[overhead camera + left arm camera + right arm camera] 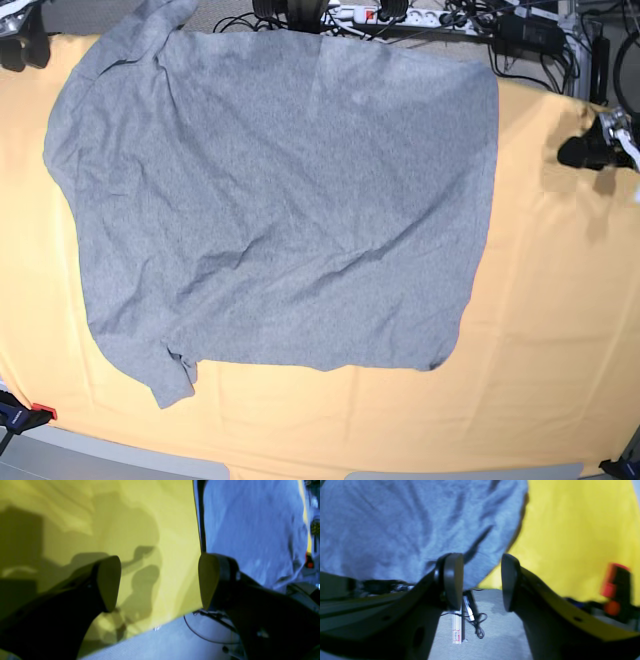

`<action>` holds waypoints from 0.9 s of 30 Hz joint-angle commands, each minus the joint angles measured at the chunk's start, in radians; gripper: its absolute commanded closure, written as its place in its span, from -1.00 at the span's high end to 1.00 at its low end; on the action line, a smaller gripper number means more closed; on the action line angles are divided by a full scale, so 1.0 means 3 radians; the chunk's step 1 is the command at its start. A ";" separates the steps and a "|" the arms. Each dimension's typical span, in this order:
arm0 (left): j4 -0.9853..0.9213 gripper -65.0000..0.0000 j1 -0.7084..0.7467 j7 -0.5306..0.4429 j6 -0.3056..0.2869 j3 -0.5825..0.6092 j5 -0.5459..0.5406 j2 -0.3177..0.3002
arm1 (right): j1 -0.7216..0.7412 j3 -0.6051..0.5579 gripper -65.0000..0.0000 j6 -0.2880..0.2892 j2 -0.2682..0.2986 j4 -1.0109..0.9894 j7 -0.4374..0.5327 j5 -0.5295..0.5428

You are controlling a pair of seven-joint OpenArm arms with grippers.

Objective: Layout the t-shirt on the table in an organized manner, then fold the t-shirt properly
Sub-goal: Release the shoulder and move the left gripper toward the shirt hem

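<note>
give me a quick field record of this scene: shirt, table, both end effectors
shirt: grey t-shirt spread flat, plain side up, lightly creased, unfolded
table: yellow-orange cloth, bare on all near sides of the shirt
left end effector: open, empty, above the table edge beside the shirt
right end effector: open, empty, over the shirt's edge
floor: cables and a power strip beyond the far edge

Left gripper (160,580): two dark, matt fingers, each ending in a flat, rounded, teardrop-shaped pad (108,582) that tapers to a point; small screw recesses mark the finger bodies. Right gripper (482,580): glossy black fingers with oval pads (453,580), round holes in each broad finger arm. In the base view, the left arm's black fingers show, with silver and white parts behind them.
</note>
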 commanded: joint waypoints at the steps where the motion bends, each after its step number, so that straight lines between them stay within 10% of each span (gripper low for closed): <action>1: 0.0141 0.51 -0.0001 -0.0047 -0.0050 -0.0034 -0.0083 -0.0109 | 0.0015 -0.0058 -0.16 0.0006 0.0043 0.0005 0.0059 0.0056; 10: 0.0842 0.51 0.0032 -0.0047 -0.0069 -0.0034 -0.0083 -0.0102 | 0.0375 -0.0692 -0.16 0.0006 0.0045 -0.0346 0.0608 -0.1092; 27: 0.0866 0.51 0.0155 -0.0047 -0.0034 -0.0031 -0.0083 0.0336 | 0.0712 -0.0898 -0.16 0.0006 0.0201 -0.0942 0.0928 -0.1428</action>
